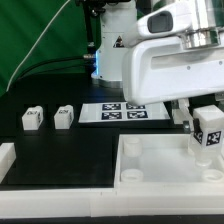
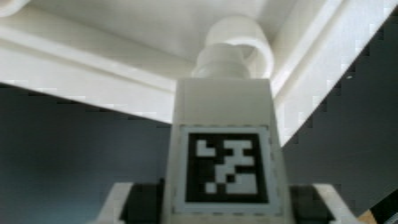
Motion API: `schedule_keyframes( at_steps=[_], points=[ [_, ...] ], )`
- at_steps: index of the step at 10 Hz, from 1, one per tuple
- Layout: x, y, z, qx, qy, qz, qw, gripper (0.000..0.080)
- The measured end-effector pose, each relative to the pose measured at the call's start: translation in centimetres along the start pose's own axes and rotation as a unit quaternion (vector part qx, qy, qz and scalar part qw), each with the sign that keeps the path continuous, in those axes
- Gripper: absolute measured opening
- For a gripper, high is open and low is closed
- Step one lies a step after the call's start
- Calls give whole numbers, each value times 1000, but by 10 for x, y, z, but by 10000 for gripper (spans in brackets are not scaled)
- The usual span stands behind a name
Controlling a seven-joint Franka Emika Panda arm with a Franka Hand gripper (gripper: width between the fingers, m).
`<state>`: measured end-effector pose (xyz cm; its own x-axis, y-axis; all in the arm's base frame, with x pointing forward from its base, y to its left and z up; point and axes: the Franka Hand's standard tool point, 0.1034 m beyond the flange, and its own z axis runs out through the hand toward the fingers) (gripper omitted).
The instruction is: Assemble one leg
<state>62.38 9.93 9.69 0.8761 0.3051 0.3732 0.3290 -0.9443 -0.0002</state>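
My gripper (image 1: pixel 207 118) is shut on a white leg (image 1: pixel 209 134) with a black-and-white tag and holds it upright over the near right corner of the large white tray (image 1: pixel 160 168). In the wrist view the leg (image 2: pixel 224 130) fills the middle between my two fingers (image 2: pixel 139 204), and its rounded tip points at the tray's corner (image 2: pixel 285 40). Two more legs (image 1: pixel 31 119) (image 1: pixel 65 116) lie on the black table at the exterior view's left.
The marker board (image 1: pixel 124 111) lies flat at the back behind the tray. A raised white border (image 1: pixel 8 158) runs along the table's front and left edge. The arm's white body (image 1: pixel 160 60) hangs over the right half.
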Motion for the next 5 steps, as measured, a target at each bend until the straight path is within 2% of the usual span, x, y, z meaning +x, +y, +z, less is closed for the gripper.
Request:
schedule_keyframes(
  at_steps=[5],
  points=[
    [-1,-12,8,5,-4,-7,1000,294]
  ],
)
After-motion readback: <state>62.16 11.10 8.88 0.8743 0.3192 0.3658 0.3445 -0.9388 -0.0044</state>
